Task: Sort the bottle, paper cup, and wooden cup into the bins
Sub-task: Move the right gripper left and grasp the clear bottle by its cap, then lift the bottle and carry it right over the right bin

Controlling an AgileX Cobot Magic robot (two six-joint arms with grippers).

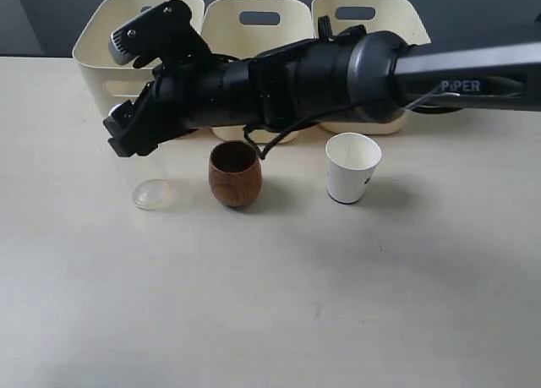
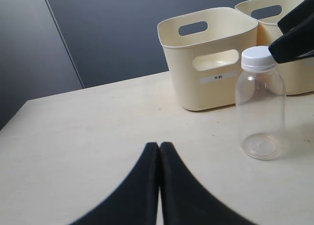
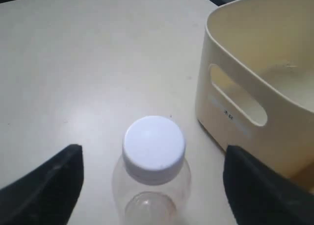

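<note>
The clear bottle (image 1: 149,188) with a white cap stands at the left, in front of the left bin (image 1: 89,46). My right gripper (image 1: 127,133) reaches across the middle and hovers open over it. In the right wrist view the white cap (image 3: 154,147) sits between the two spread fingers (image 3: 49,186), with gaps on both sides. The brown wooden cup (image 1: 235,174) stands upright next to the bottle, and the white paper cup (image 1: 352,167) stands further right. My left gripper (image 2: 159,147) is shut on nothing, low over the table, facing the bottle (image 2: 260,110).
Three cream bins line the back: the left one (image 2: 211,58), the middle one (image 1: 258,3) and the right one (image 1: 397,20). The right arm's dark body spans the view in front of the bins. The left bin's wall (image 3: 216,117) is close beside the bottle.
</note>
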